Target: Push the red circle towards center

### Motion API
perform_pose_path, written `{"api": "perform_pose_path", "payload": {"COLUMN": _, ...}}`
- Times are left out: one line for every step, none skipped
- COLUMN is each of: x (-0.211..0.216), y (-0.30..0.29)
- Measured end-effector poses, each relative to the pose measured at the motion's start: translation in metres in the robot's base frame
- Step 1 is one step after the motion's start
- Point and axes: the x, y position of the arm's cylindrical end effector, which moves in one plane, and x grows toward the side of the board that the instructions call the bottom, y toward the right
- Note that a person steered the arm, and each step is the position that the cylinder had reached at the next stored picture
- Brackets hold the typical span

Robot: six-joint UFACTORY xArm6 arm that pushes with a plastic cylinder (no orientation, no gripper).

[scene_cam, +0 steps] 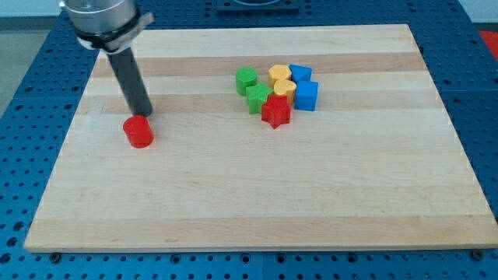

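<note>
The red circle is a short red cylinder on the wooden board, at the view's left. My tip stands just above the red circle in the view, touching or nearly touching its upper edge. The dark rod rises from there toward the view's top left. The board's centre lies well to the right of the red circle.
A tight cluster sits right of centre near the view's top: a red star, two green blocks, two yellow blocks and two blue blocks.
</note>
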Motion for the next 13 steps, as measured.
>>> {"api": "perform_pose_path", "payload": {"x": 0.026, "y": -0.011}}
{"api": "perform_pose_path", "payload": {"x": 0.046, "y": 0.010}}
{"api": "perform_pose_path", "payload": {"x": 0.046, "y": 0.066}}
{"api": "perform_pose_path", "payload": {"x": 0.046, "y": 0.072}}
{"api": "perform_pose_path", "payload": {"x": 0.046, "y": 0.038}}
{"api": "perform_pose_path", "payload": {"x": 0.047, "y": 0.001}}
{"api": "perform_pose_path", "payload": {"x": 0.063, "y": -0.002}}
{"api": "perform_pose_path", "payload": {"x": 0.074, "y": 0.032}}
{"api": "perform_pose_path", "payload": {"x": 0.075, "y": 0.099}}
{"api": "perform_pose_path", "payload": {"x": 0.077, "y": 0.143}}
{"api": "perform_pose_path", "payload": {"x": 0.089, "y": 0.136}}
{"api": "perform_pose_path", "payload": {"x": 0.112, "y": 0.101}}
{"api": "perform_pose_path", "payload": {"x": 0.138, "y": 0.099}}
